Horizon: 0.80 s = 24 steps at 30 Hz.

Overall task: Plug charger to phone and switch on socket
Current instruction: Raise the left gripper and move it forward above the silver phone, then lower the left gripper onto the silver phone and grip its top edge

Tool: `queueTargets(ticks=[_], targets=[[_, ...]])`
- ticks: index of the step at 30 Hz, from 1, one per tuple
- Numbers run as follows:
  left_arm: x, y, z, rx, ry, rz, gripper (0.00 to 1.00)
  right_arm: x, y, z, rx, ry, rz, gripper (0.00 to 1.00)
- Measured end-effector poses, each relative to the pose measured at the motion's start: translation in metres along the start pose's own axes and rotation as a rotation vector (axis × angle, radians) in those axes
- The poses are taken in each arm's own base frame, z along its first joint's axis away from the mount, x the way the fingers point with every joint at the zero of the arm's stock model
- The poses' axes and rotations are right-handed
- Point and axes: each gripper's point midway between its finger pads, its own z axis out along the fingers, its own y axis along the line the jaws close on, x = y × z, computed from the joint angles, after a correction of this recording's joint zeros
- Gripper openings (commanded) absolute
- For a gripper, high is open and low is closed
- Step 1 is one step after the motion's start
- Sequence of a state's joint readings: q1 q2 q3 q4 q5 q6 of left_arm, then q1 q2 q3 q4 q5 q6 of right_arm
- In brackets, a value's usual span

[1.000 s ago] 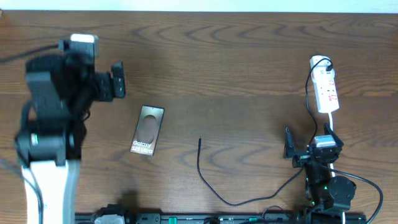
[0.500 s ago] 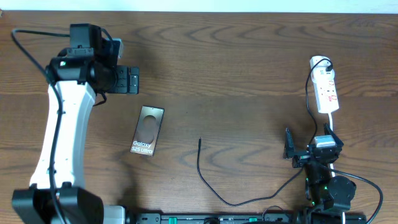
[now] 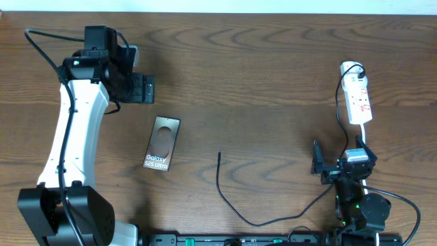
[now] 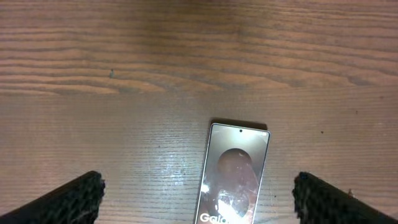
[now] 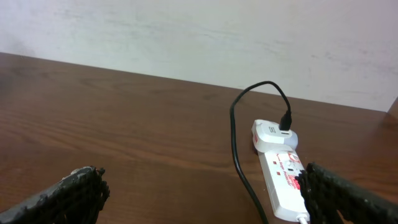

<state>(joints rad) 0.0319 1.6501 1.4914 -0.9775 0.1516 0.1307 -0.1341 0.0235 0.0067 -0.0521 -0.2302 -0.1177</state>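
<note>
Tabletop (image 3: 273, 55): dark wood, with its far edge meeting a white wall (image 5: 186, 31). The middle is a broad bare stretch, and the far half is open from the left arm across to the socket.

Phone (image 3: 162, 143): lies flat, face up, left of centre. Its long axis runs far-to-near with a slight tilt. The brown oval sits toward the far end and the white lettering at the near end. Bare wood on all 4 sides, nothing touching it.

Charger (image 3: 218, 174): thin black cable. The plug tip is right of the phone with a clear gap between them, and points toward the far edge. The cable runs straight toward the near edge, then curves right in a shallow loop toward the right arm's base.

Socket (image 3: 358, 99): white strip at the far right, long axis far-to-near, round white plug at the far end. A black lead enters that plug, arches up and drops along the strip's left side.

Left gripper (image 3: 145, 89): spread wide and holding nothing, above the wood just beyond the phone's far end. In the wrist view the 2 fingers (image 4: 78, 196) sit in the lower corners with the phone between them.

Right gripper (image 3: 339, 158): spread wide and empty, just short of the socket's near end, facing it.
</note>
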Motion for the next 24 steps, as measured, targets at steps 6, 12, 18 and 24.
queueTargets(ticks=[6, 12, 18, 24], targets=[[0.017, -0.002, -0.001, 0.007, 0.070, -0.029, 0.98, 0.000, 0.000, 0.000, 0.000, 0.000, 0.000, 0.99], [0.033, -0.004, -0.002, 0.015, 0.135, -0.043, 0.98, 0.000, 0.000, 0.000, 0.000, 0.000, 0.000, 0.99], [0.051, -0.009, 0.012, 0.021, 0.189, -0.032, 0.98, 0.000, 0.000, 0.000, 0.000, 0.000, 0.000, 0.99], [0.065, -0.023, 0.036, 0.034, 0.212, 0.011, 0.98, 0.000, 0.000, 0.000, 0.000, 0.000, 0.000, 0.99]])
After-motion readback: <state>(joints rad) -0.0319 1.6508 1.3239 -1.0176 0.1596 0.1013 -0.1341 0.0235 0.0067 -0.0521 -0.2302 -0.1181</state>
